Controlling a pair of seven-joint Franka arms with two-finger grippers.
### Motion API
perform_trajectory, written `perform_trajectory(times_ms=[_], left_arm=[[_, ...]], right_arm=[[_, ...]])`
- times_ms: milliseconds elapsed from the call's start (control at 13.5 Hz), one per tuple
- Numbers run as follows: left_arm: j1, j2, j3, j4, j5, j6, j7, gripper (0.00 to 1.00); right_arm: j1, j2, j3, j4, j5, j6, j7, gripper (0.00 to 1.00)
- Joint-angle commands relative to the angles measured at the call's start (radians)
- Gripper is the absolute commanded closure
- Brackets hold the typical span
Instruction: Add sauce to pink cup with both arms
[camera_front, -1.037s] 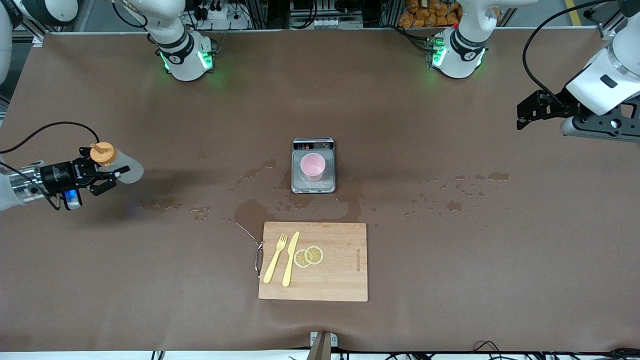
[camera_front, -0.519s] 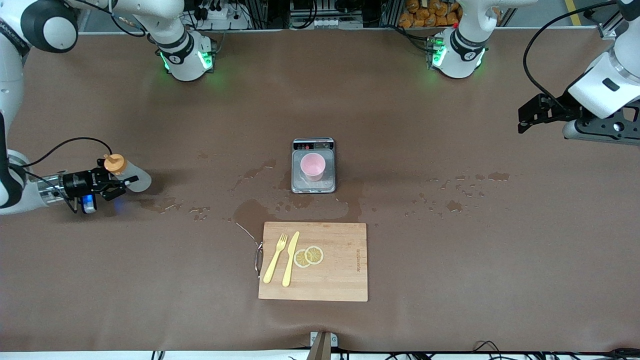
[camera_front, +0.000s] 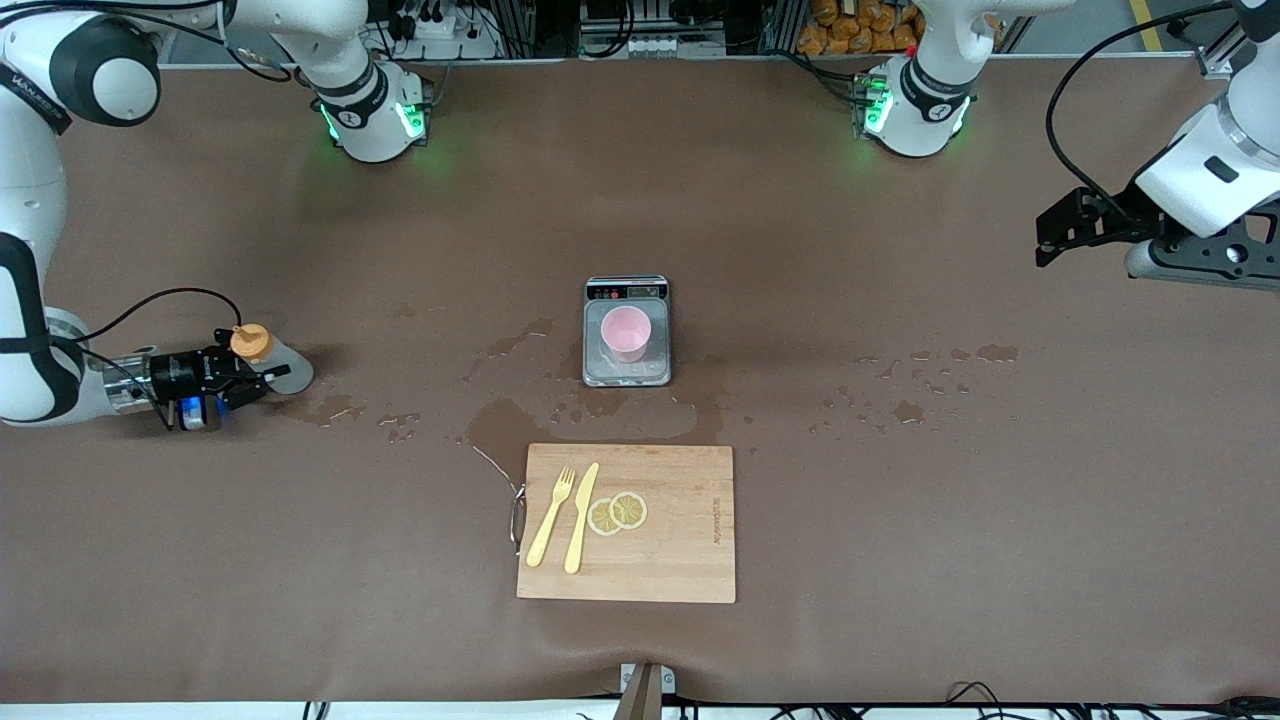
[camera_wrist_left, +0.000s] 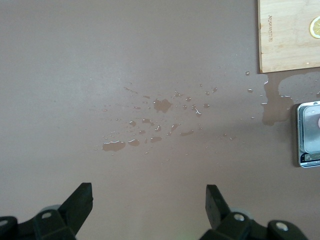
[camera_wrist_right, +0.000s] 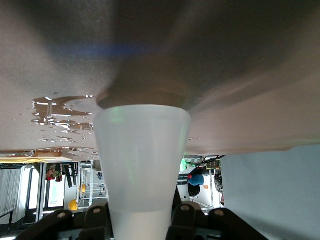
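Table (camera_front: 900, 560) covered in brown sheeting carries everything here, with wet patches (camera_front: 500, 425) spread across its middle. Two white arms reach from bases along the top of the front view. The right arm (camera_front: 30, 250) bends down at its own end of the table; the left arm (camera_front: 1215, 165) waits, raised at the other end. A wooden cutting board (camera_front: 680, 560) lies nearer the front camera than a grey scale (camera_front: 626, 372), and on the board rest a yellow fork (camera_front: 551, 517), a yellow knife (camera_front: 581, 517) and two lemon slices (camera_front: 617, 512). The left gripper (camera_wrist_left: 147, 200) hangs over scattered droplets with its fingers spread wide and nothing between them. The right gripper (camera_front: 245, 378) sits low at the table, pinching the sauce (camera_front: 275, 362), whose translucent body (camera_wrist_right: 142, 165) fills the right wrist view and whose base appears to meet the table, orange cap uppermost. The pink cup (camera_front: 626, 334) stands upright on the scale plate, well apart from the bottle.
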Motion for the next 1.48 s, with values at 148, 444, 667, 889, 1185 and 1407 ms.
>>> perform_trajectory(times_ms=[148,444,667,889,1185,1407], left_arm=[[0.006,-0.002,-0.003,0.002,-0.010,-0.001,0.014,0.00],[0.006,-0.002,-0.003,0.002,-0.010,-0.001,0.013,0.00],[0.006,0.000,-0.003,0.001,-0.010,-0.001,0.013,0.00],[0.007,0.002,-0.002,0.001,-0.010,0.000,0.013,0.00],[0.012,0.002,-0.002,0.001,-0.008,0.000,0.013,0.00],[0.013,0.003,-0.003,0.001,-0.008,0.000,0.013,0.00]], right_arm=[[-0.009,0.018,0.016,0.017,-0.015,0.014,0.002,0.52],[-0.003,0.011,0.018,0.063,-0.058,0.008,0.010,0.00],[0.002,-0.008,0.021,0.149,-0.138,-0.029,0.028,0.00],[0.031,-0.016,0.021,0.279,-0.203,-0.133,0.134,0.00],[0.166,-0.084,0.019,0.396,-0.354,-0.233,0.234,0.00],[0.213,-0.145,0.036,0.435,-0.350,-0.278,0.231,0.00]])
